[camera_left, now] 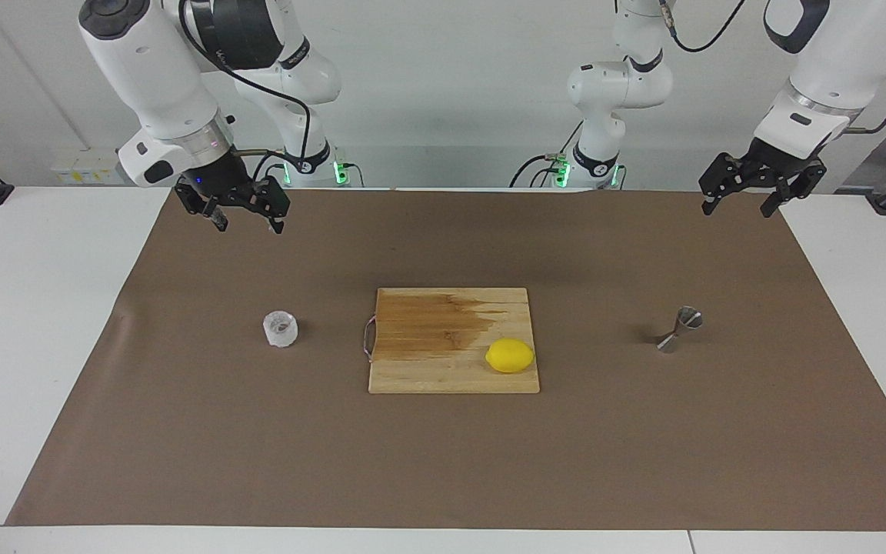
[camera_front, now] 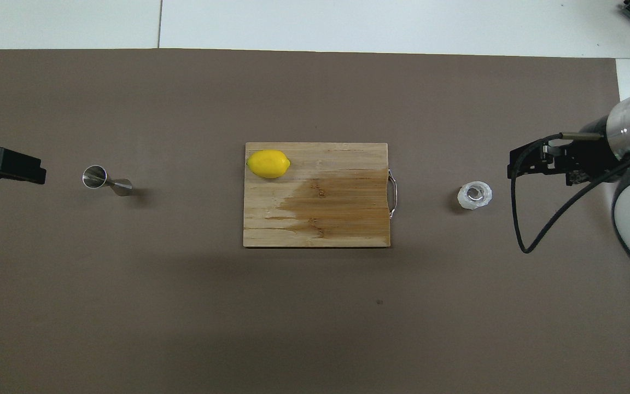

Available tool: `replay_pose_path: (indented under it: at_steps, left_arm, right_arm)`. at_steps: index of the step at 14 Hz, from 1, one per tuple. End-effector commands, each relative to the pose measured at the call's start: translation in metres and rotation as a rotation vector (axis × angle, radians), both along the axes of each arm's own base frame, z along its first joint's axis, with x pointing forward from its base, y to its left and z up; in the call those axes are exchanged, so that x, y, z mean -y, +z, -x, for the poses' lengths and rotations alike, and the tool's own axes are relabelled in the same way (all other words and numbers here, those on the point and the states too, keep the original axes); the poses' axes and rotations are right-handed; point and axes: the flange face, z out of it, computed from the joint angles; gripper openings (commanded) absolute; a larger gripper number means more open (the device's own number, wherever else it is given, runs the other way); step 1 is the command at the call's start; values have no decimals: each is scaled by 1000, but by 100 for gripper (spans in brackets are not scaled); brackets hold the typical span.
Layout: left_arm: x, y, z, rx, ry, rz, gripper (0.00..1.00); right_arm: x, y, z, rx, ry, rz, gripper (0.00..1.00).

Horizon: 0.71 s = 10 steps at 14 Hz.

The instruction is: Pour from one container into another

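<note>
Facing view, start of a pour: my two arms hang raised over the robots' edge of the brown-papered worktop (camera_left: 181,431), nothing yet in hand. At its middle lies a wooden cutting board (camera_left: 443,362) with a dark damp patch, a lemon (camera_left: 509,355) resting on the corner farthest from the robots, toward the left arm's end. My right pincer (camera_left: 247,219) is released and holds nothing, with the clear faceted cup (camera_left: 280,328) standing upright on the paper toward its end of the worktop, well apart from the board. My left pincer (camera_left: 743,201) is likewise released and unladen; the small steel jigger (camera_left: 678,329) stands toward its end, level with the cup. I judge the risks to lie ahead: the jigger is narrow-waisted and small-footed, so a nudge could topple it, and its small mouth invites a spill if I tip the cup too quickly or off-centre.
</note>
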Motion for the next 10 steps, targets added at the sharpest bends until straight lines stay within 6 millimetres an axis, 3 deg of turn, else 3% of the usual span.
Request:
replay_pose_path:
  at_steps: [1,6,10]
  left_arm:
    - [-6,4,0,1,-4,11,100]
    - [0,-8,13,-46,-8,5,100]
    - [-5,-10,4,17,-4,5,100]
  right_arm:
    - [0,0,2,-6,-21,-26,100]
    - [0,0,2,-7,-21,-26,100]
    - [0,0,2,-7,-21,-26,100]
